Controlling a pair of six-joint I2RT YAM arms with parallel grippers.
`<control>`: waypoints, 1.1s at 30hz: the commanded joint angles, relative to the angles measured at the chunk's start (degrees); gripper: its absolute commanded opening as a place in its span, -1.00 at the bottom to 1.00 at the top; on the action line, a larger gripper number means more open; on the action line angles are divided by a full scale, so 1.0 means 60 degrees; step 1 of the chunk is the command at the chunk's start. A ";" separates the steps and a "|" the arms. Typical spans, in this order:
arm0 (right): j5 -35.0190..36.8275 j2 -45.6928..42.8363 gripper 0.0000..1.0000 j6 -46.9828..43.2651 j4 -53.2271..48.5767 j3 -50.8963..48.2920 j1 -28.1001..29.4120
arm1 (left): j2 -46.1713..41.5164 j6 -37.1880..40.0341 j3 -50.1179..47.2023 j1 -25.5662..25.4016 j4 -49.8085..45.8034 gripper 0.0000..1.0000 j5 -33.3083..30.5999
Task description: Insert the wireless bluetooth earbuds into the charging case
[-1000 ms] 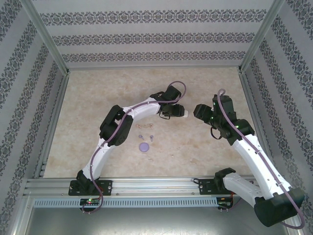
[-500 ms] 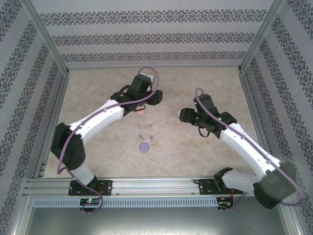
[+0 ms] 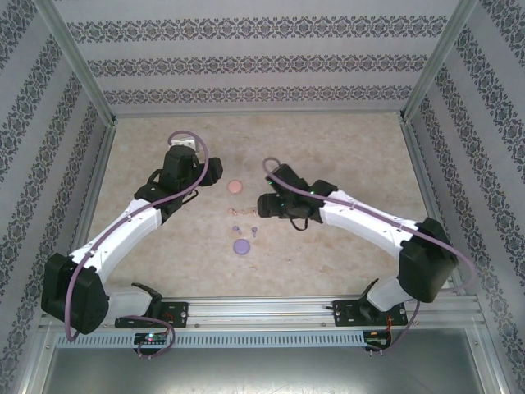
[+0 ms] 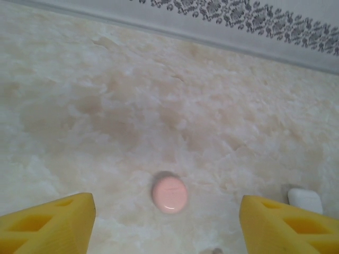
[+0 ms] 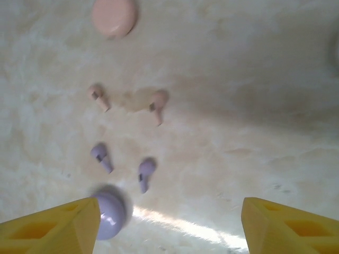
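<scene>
Two pinkish earbuds [image 5: 98,96] [image 5: 158,103] and two purple earbuds [image 5: 100,156] [image 5: 145,172] lie loose on the table, also seen from above as a pinkish pair [image 3: 232,212] and a purple pair [image 3: 236,229]. A closed pink case [image 3: 235,187] [image 4: 169,193] [image 5: 114,16] sits behind them. A closed purple case [image 3: 241,245] [image 5: 109,214] lies in front. A white case [image 4: 304,200] lies to the right. White earbuds are out of view. My left gripper [image 4: 169,227] [image 3: 213,171] is open, left of the pink case. My right gripper [image 5: 169,227] [image 3: 264,203] is open, just right of the earbuds.
Patterned walls and metal frame posts [image 3: 82,74] enclose the marbled table [image 3: 353,139]. A metal rail [image 3: 262,310] runs along the near edge. Open room lies at the back and on both sides of the small cluster.
Both arms swung left. The left gripper went from the table's middle to the left of the pink case. The right gripper came in from the right to beside the earbuds.
</scene>
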 commanded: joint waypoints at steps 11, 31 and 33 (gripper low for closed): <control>0.0521 0.3136 0.43 -0.0796 -0.1392 0.2200 0.2316 | -0.1344 -0.1118 -0.1084 0.1212 0.0456 0.99 -0.0317; 0.0456 0.4736 0.40 -0.0897 -0.1771 0.3227 0.2582 | -0.2622 -0.2207 -0.1745 0.2115 0.0266 0.99 -0.0594; 0.0441 0.4834 0.40 -0.0888 -0.1797 0.3271 0.2590 | -0.2673 -0.2142 -0.1722 0.2123 0.0193 0.99 -0.0656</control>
